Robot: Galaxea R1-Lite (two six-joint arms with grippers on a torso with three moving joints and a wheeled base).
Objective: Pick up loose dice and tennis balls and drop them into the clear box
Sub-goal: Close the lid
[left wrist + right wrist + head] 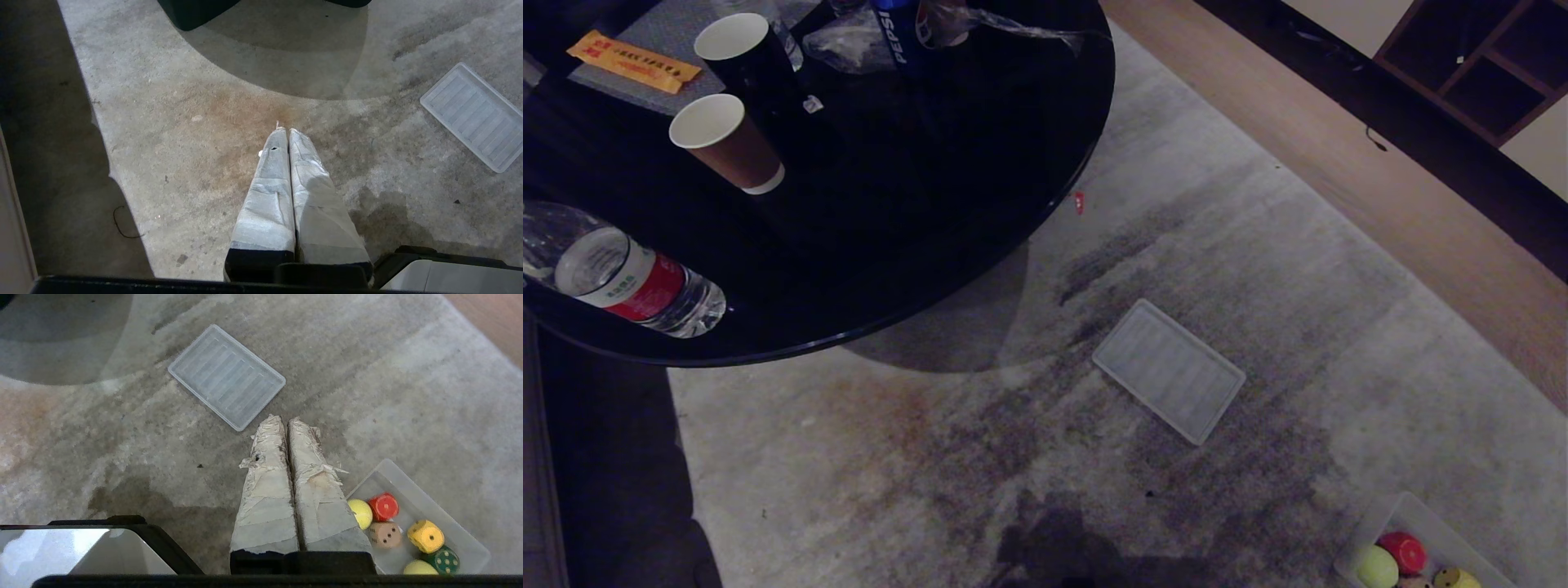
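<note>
Left pincer [288, 130]: I see it closed on nothing, parked above bare carpet [204, 122], no loose pieces near it.
Ribbed panel [226, 377]: flat on the carpet, not the target.
Right pincer [286, 418]: closed, empty, hanging just beside the clear box [412, 486].
Clear box contents: 4 dice [384, 506] and 2 tennis balls [360, 513] lie inside.
Progress: I judge the collecting done; I spot nothing left on the floor.

clear box [412, 486]: translucent plastic | carpet [1258, 245]: matt, rough | table [980, 163]: glossy black
</note>
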